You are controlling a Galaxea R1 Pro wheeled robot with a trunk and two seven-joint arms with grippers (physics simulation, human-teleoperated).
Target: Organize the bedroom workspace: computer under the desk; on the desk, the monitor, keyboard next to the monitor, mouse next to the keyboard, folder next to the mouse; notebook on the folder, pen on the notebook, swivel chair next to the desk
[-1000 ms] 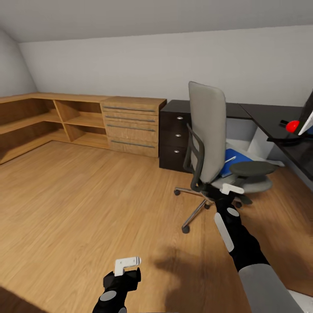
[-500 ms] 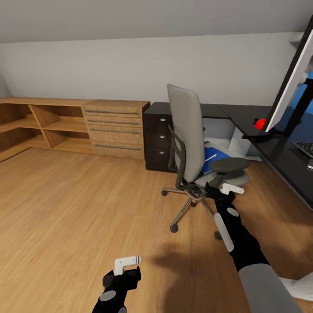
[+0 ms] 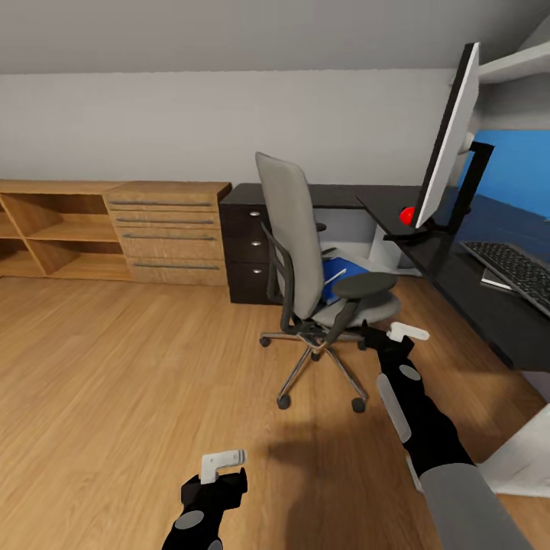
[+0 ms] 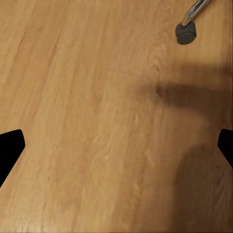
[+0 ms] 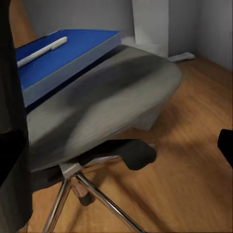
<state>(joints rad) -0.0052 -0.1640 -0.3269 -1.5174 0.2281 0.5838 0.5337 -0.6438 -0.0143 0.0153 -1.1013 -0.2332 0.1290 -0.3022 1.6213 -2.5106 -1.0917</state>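
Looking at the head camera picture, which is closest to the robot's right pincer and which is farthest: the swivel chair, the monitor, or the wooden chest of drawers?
From the right pincer, nearest first:
1. The swivel chair, just beyond and to the left of the pincer, its seat close by.
2. The monitor, up on the black desk to the right.
3. The wooden chest of drawers, far left against the back wall.

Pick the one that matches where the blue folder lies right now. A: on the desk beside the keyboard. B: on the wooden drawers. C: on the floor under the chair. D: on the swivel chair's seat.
D: the folder lies flat on the grey seat of the swivel chair, with the pen lying on top of it.
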